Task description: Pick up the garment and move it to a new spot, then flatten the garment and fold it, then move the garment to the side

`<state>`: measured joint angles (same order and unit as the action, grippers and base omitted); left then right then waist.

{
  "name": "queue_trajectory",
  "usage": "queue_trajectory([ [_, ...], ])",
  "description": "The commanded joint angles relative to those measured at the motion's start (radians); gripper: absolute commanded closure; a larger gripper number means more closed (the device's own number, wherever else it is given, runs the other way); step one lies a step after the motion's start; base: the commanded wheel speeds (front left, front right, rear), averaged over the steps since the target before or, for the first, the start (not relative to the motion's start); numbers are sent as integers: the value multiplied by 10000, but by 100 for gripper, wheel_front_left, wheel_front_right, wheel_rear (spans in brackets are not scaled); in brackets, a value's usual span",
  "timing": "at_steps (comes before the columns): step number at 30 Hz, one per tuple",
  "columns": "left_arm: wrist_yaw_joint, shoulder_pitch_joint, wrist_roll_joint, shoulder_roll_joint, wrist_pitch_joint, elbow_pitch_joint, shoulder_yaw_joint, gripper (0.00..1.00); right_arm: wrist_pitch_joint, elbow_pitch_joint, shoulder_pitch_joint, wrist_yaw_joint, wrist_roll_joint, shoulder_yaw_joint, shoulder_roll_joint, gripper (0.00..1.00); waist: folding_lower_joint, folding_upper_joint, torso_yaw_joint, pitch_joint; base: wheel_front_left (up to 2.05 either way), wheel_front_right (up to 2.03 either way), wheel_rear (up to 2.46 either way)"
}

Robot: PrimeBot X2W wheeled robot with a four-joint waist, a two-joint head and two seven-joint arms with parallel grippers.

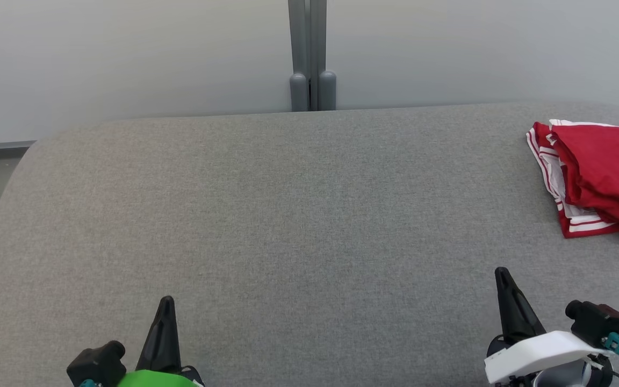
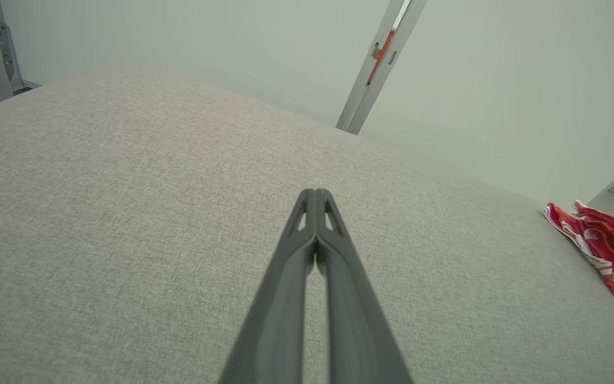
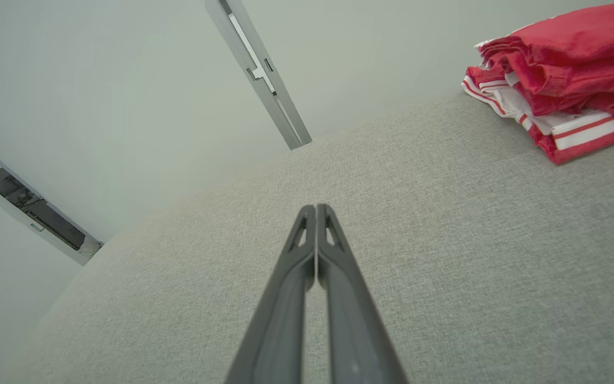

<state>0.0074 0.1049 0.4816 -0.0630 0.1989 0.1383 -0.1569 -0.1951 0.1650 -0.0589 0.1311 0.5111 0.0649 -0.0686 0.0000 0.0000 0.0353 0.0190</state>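
A red garment (image 1: 594,174) with white stripes lies folded in a thick bundle at the far right of the grey padded table (image 1: 288,215). The same garment (image 3: 563,90) fills the upper right of the right wrist view and, as a red bundle (image 2: 605,248), sits at the right edge of the left wrist view. My left gripper (image 1: 166,301) rests at the lower left, shut and empty, its fingertips (image 2: 316,193) pressed together. My right gripper (image 1: 501,271) is at the lower right, shut and empty, well short of the garment, with its tips (image 3: 316,208) closed.
A pale wall with a grey vertical post (image 1: 311,54) rises behind the table's far edge. The table's rounded corners show at the back left and back right. A wide bare stretch of grey cloth lies between the grippers and the wall.
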Motion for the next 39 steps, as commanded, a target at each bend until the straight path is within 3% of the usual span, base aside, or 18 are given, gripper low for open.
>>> queue_trajectory([
  [1,-82,-356,458,-96,-71,-66,110,100,67,-90,295,-1,449,-71,-62,100,0,0,-4,-3,0,0,0],
  [17,-401,-805,3193,-210,-616,214,504,100,655,102,635,-2,3048,-328,-121,100,0,0,-59,-37,0,0,0],
  [39,-728,-1243,5972,-271,-1259,450,1011,100,1324,311,982,-1,5738,-656,-139,100,0,0,-130,-82,0,0,0],
])
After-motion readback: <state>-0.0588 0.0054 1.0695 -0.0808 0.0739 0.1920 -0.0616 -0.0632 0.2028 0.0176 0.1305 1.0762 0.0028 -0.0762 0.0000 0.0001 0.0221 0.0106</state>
